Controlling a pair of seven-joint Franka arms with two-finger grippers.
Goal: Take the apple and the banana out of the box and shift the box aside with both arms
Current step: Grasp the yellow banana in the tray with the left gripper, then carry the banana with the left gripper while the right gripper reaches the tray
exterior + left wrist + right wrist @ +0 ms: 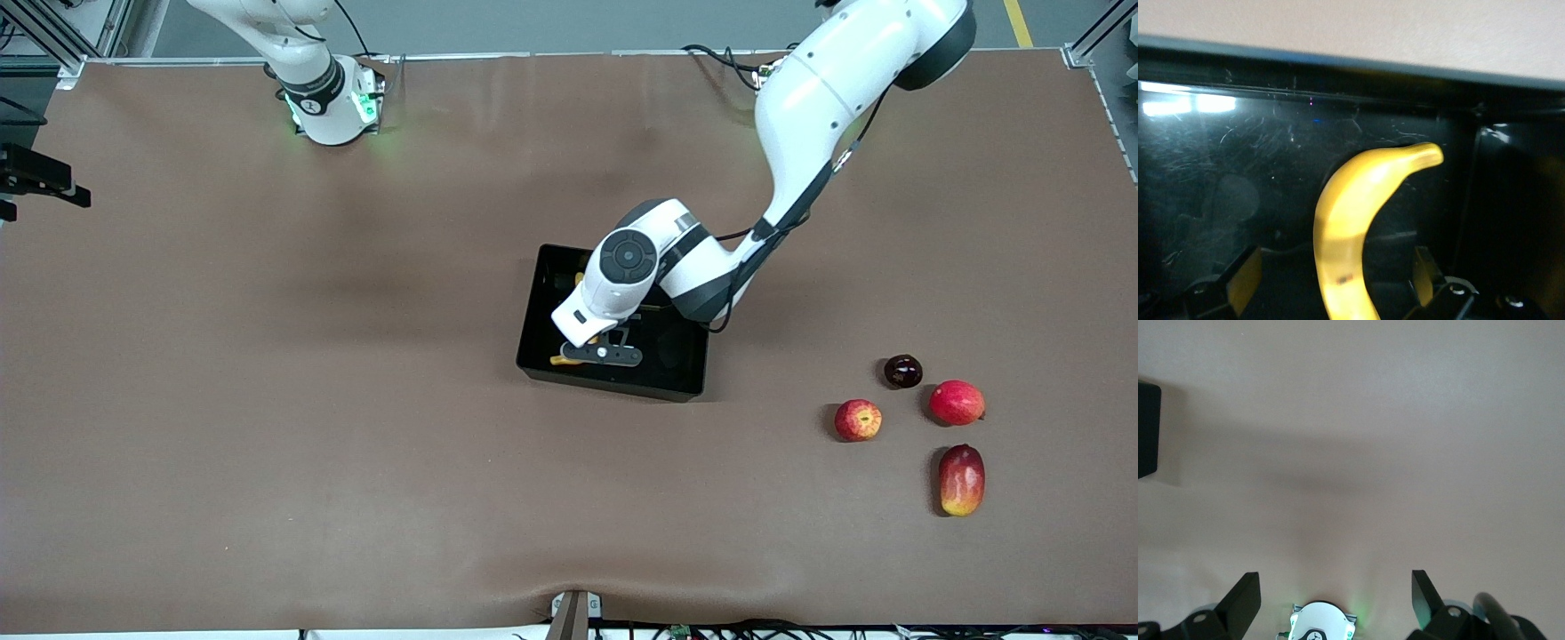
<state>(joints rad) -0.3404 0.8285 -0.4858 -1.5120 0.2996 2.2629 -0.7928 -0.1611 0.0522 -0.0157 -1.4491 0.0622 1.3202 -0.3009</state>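
The left end effector point(1331, 293) is lowered into the box point(542, 351), its fingers point(1238, 280) standing apart on either side of the banana point(1351, 227), which lies on the box floor. Nothing is clamped yet. The box sits near the middle of the bench point(267, 400). The apple point(858, 420) is already out, resting on the bench toward the left arm's end, close to a dark round fruit point(902, 371), a pink-red round fruit point(957, 402) and an oblong red-yellow fruit point(961, 480).

The right end effector point(1331, 603) is held high near its own base, fingers apart and empty; that arm waits.

Assessment: the step in hand appears to be the grasp of the banana. In the left wrist view the fruit runs between the fingers but curves away toward one box wall, so the grip should land on the thick middle section, not the tapering tip. The end effector should descend until the pads bracket the fruit's widest part without striking the glossy floor, then come together gently. The lift should be straight up, clearing the low walls before any sideways travel, lest the box be dragged.
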